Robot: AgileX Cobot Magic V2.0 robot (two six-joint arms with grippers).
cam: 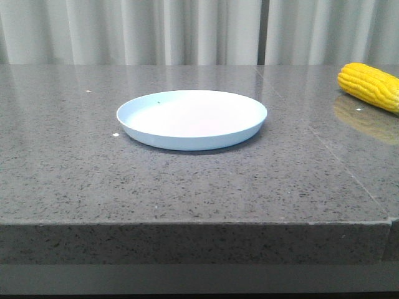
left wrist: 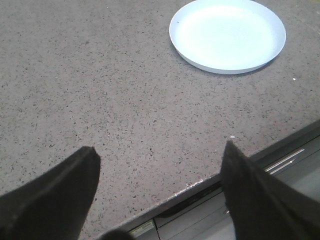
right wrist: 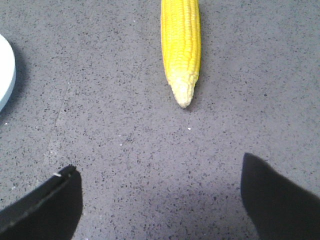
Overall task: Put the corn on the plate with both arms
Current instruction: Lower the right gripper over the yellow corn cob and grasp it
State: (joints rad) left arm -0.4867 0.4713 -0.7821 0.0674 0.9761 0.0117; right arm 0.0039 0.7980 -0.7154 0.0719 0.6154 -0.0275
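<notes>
The pale blue-white plate (cam: 191, 118) sits empty near the middle of the grey stone table. The yellow corn (cam: 369, 85) lies at the far right of the table, cut off by the frame edge. In the right wrist view the corn (right wrist: 181, 45) lies ahead of my open, empty right gripper (right wrist: 159, 172), its pale tip pointing toward the fingers, and the plate's rim (right wrist: 6, 75) shows at the side. In the left wrist view my left gripper (left wrist: 160, 155) is open and empty above the table's front edge, with the plate (left wrist: 227, 35) well ahead. Neither gripper shows in the front view.
The table's front edge (cam: 193, 221) runs across the front view. A seam (cam: 340, 159) in the stone runs between the plate and the corn. Grey curtains (cam: 199, 31) hang behind the table. A metal frame (left wrist: 280, 162) lies below the table edge in the left wrist view.
</notes>
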